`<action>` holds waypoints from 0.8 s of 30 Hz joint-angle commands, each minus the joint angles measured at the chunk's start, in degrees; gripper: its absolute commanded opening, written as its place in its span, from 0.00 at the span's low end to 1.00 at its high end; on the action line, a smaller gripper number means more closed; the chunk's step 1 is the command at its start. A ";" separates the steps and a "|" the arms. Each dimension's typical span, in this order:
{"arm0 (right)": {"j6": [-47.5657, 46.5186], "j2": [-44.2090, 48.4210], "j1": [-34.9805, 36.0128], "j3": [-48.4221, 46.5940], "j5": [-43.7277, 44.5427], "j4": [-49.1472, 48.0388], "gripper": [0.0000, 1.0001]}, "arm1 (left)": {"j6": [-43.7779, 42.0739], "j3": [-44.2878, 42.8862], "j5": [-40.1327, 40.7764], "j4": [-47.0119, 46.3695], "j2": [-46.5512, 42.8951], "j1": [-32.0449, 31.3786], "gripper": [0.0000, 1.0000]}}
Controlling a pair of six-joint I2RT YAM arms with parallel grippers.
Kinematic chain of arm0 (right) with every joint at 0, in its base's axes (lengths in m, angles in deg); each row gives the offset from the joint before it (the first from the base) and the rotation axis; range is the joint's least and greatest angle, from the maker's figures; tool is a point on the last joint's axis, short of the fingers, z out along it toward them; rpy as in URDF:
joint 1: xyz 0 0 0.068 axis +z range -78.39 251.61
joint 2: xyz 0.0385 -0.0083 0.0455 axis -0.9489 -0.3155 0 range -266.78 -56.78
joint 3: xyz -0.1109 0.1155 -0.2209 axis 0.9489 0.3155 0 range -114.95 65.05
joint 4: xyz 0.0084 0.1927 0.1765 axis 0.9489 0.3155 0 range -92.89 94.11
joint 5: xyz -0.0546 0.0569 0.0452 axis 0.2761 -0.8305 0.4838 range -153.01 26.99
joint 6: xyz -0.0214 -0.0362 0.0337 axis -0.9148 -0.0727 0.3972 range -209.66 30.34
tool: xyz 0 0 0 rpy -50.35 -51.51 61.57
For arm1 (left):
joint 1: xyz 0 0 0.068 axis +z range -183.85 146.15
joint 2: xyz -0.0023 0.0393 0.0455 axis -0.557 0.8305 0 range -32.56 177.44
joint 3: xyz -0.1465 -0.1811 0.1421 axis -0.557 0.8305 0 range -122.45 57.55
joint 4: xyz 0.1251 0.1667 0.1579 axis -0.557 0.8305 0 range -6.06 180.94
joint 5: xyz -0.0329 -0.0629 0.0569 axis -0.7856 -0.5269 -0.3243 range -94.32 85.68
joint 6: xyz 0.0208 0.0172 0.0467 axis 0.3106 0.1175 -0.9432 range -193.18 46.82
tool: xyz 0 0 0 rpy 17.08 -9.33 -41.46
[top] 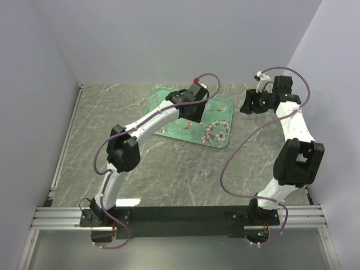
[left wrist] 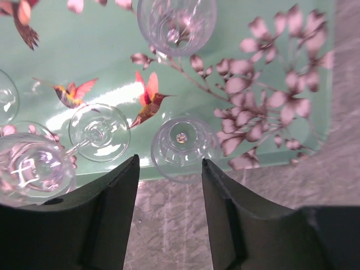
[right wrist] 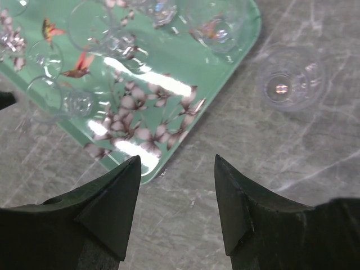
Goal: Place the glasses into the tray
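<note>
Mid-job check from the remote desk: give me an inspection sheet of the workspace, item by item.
Surface: grey-green marbled tabletop, veined.
Job's things: mint-green rectangular tray printed with blossoms and birds holds several small clear glasses; at least one stray clear glass stands on the tabletop outside the tray.
Clutter: nothing seen.
Grippers: left tool open and empty at the tray's edge, with a glass just beyond its tips; right tool open and empty, above the tabletop beside a tray corner.
Cables: purple cables loop loosely off both arms; none seen snagged.
Surroundings: plain pale walls on three sides; aluminium frame along the near edge.
</note>
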 commanded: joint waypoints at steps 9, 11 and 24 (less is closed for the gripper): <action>9.50 -9.08 -1.84 -8.94 13.64 -3.80 0.61 | -1.10 3.84 -7.43 -8.50 -11.11 -0.79 0.64; 10.38 -11.80 -1.84 -11.49 15.67 -4.33 0.59 | -1.28 5.07 -8.13 -9.29 -12.17 -1.06 0.64; 10.30 -26.39 -1.84 -26.44 20.68 1.38 0.50 | -4.53 17.63 -11.21 -15.96 -23.15 -3.34 0.68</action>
